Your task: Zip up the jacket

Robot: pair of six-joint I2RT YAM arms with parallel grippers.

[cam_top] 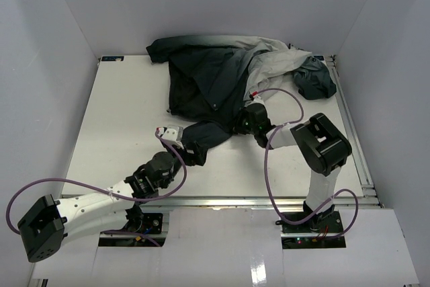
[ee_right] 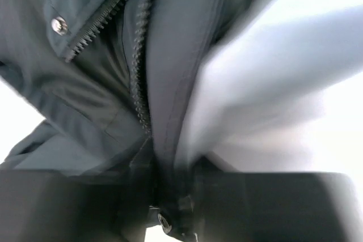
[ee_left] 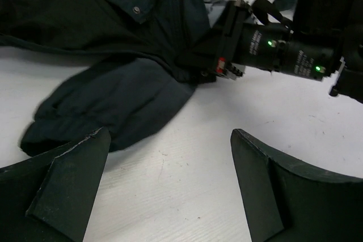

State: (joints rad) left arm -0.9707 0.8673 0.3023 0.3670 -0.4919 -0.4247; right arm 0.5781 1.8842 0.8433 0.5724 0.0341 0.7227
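a: fingers first. left gripper is hanging with its fingers wide apart and nothing between them. it's well above the table, just beside the dark sleeve cuff.
b: and the right?
a: right gripper is looking clamped on the jacket at the near hem, right where the zipper bottoms out. the wrist view is blurring there, so we're judging by the fabric bunching into the jaws, not by a clean look at the pads.
b: where's the jacket lying?
a: crumpled across the far middle of the table, dark hem toward us, light grey part toward the back right. the front is lying open. we're seeing two tooth rows, not meshed, and a snap off to one side.
b: so we're reading this as anchoring the hem, zip not yet started.
a: agreed. we can't tell where the slider is. the next move is calling for the left to take the other hem edge, so we're lining up both rows before anything gets pulled.
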